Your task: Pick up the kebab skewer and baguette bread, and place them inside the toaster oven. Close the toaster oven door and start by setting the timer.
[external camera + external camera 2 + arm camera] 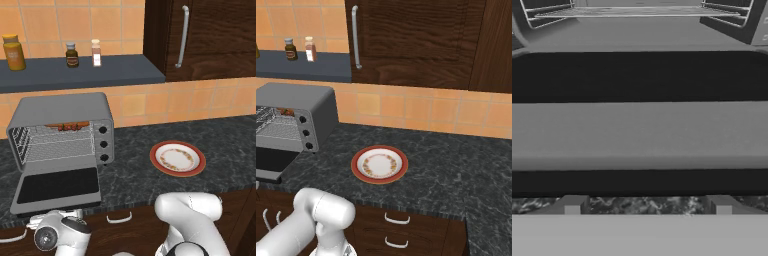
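With the door (57,187) dropped flat onto the worktop's front edge, the oven (62,127) at the worktop's left end is open and loaded: skewer (64,127) and baguette (80,123) lie side by side at the back of the rack, skewer in front, bread behind, apparently touching. In the right base view only a bit of the skewer (287,112) shows inside the cavity. Plate (177,158) sits bare mid-worktop, well clear of the oven.

Gripper (647,205) is low, just off the door's free front edge, looking along the door (640,132) toward the rack (640,10). Fingers (573,205) stand wide apart, nothing between them, so the jaws are open and empty. Marbled worktop (642,205) shows just under the door lip.

Step in hand, by my read: closing the door. To do it well, get the fingers under or against the free front edge, near its middle, not a corner, so it doesn't twist. Push up and forward in an arc about the hinge at the cavity's bottom; a straight shove may slide the oven back. Follow through until the door seats flush, then back off before reaching for a knob (103,144) on the right panel. Which of the three is the timer I cannot tell. Shelf jars (72,55) above are out of the way.
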